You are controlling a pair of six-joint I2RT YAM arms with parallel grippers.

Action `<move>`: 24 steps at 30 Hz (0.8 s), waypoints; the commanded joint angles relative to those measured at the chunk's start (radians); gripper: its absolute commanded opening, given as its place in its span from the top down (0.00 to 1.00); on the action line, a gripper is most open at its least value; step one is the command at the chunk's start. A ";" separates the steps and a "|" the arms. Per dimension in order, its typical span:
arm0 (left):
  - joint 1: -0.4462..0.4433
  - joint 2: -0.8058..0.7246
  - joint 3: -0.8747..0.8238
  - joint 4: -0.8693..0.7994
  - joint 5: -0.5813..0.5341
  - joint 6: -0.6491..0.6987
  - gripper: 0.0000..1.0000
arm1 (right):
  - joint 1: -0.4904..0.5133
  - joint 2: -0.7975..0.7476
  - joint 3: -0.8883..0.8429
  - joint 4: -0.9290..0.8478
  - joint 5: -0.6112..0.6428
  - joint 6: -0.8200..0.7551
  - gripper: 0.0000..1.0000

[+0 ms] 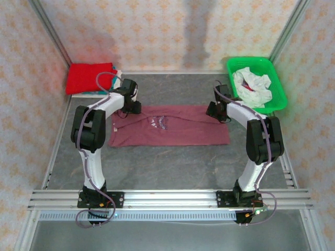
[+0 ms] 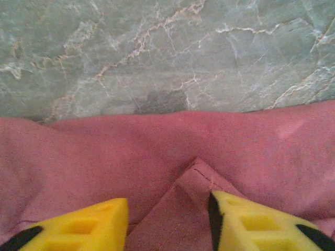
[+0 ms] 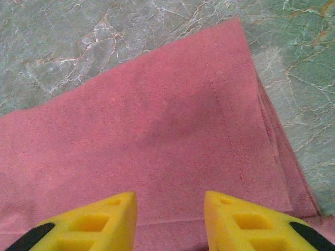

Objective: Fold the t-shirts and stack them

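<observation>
The maroon t-shirt [image 1: 172, 128] lies partly folded across the middle of the table, white chest print up. My left gripper [image 1: 131, 107] rests on its far left edge. In the left wrist view the yellow fingers [image 2: 94, 225] stand apart, and a raised hemmed fold of maroon cloth [image 2: 193, 180] lies between them, against the right finger. My right gripper [image 1: 214, 110] sits on the shirt's far right corner. There the jaws of my right gripper [image 3: 170, 219] are apart over flat layered cloth [image 3: 157, 120]. A folded bright red t-shirt [image 1: 89, 77] lies at the back left.
A green plastic basket [image 1: 281, 91] at the back right holds a crumpled white t-shirt [image 1: 251, 86]. Slivers of teal and white cloth [image 1: 116, 73] show beside the red one. Bare marbled tabletop [image 1: 167, 164] lies in front of the maroon shirt. Walls close in the left, right and back.
</observation>
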State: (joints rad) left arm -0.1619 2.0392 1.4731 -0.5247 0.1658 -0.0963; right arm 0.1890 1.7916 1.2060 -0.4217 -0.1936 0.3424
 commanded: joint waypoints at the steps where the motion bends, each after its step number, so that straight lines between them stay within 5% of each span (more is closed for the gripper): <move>1: 0.004 0.009 0.021 -0.042 0.031 0.011 0.67 | 0.002 -0.028 -0.012 0.003 0.037 -0.014 0.62; 8: -0.006 -0.139 -0.099 0.008 0.018 -0.052 0.99 | 0.000 -0.026 -0.005 -0.002 0.043 -0.020 0.61; 24: -0.165 -0.449 -0.407 0.058 -0.134 -0.189 0.95 | 0.001 -0.017 -0.034 0.017 0.050 -0.013 0.59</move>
State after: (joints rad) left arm -0.3191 1.6329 1.0935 -0.4564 0.0914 -0.2531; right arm 0.1890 1.7916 1.1854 -0.4129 -0.1799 0.3359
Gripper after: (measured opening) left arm 0.057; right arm 0.411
